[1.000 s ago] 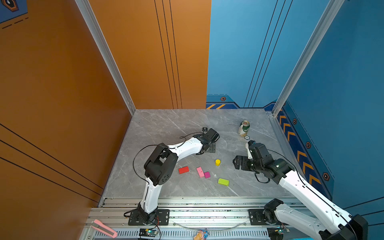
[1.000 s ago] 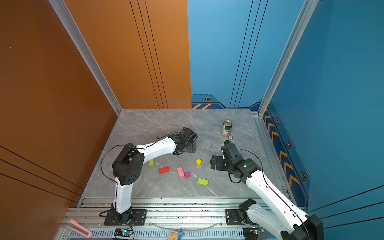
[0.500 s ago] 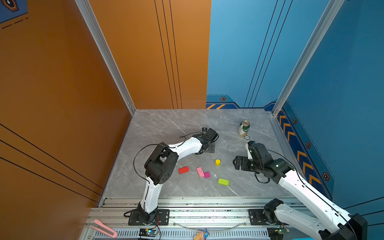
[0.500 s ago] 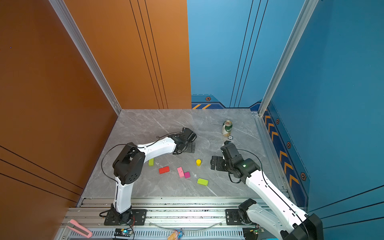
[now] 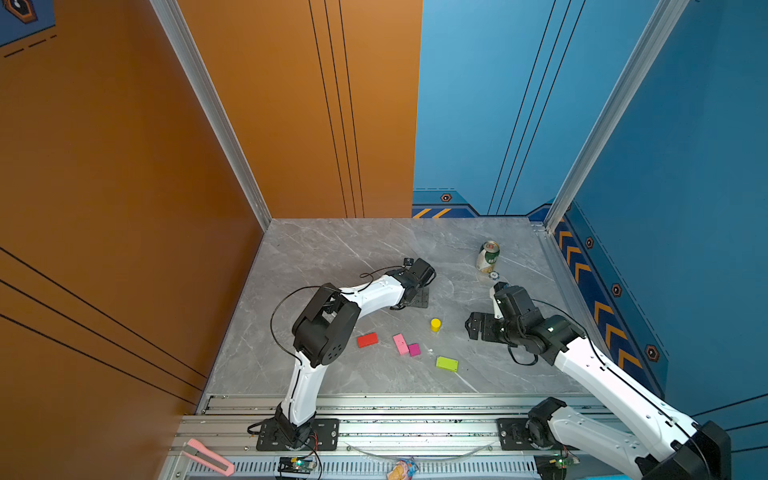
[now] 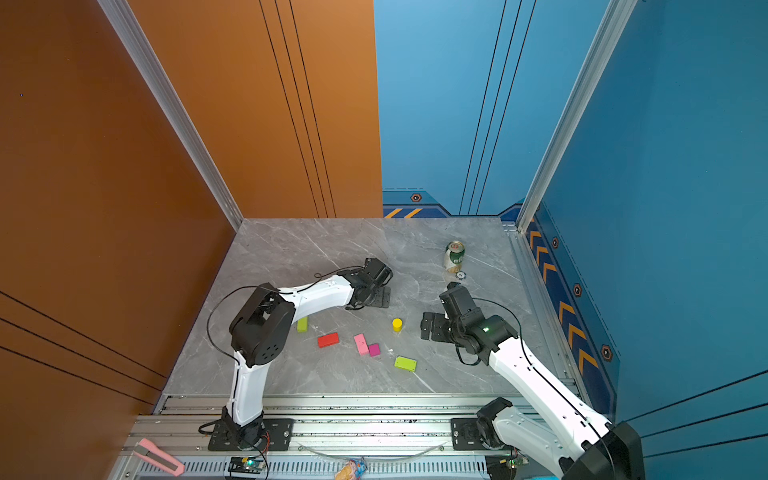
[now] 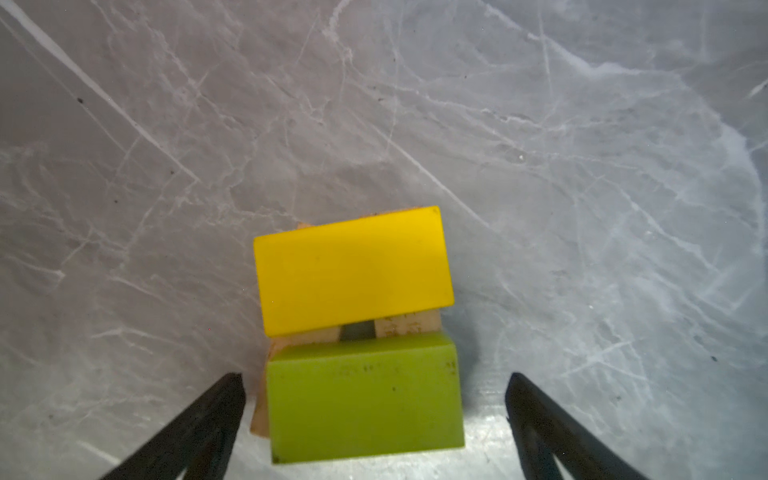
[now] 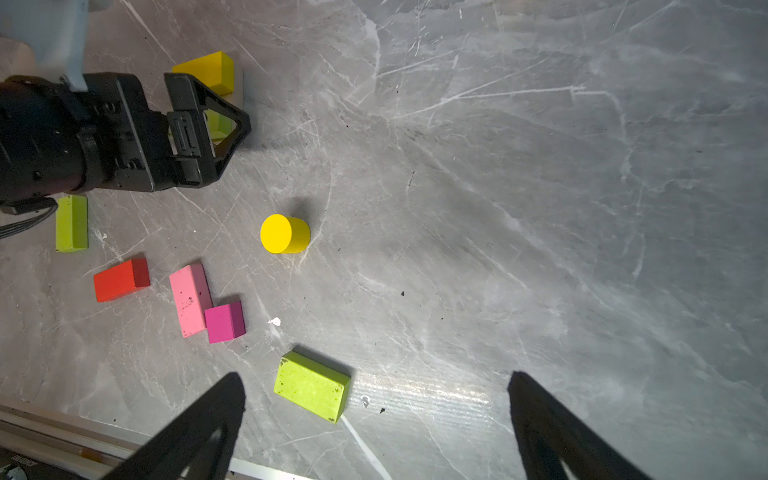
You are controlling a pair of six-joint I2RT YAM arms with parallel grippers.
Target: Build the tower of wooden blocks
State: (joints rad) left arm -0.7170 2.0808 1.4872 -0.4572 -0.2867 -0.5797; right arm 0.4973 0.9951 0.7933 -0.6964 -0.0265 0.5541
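Evidently bridged tan bars (image 7: 405, 324) with yellow block (image 7: 353, 270) and lime-green block (image 7: 365, 399) for footing; straddled latter with left gripper (image 7: 374, 376) agape, empty; right gripper (image 8: 376, 374) likewise.

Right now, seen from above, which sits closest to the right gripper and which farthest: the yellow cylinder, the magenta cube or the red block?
In a top view:
1. Yellow cylinder, standing just left of the right gripper.
2. Magenta cube, farther left and nearer the front rail.
3. Red block, farthest left of the three.
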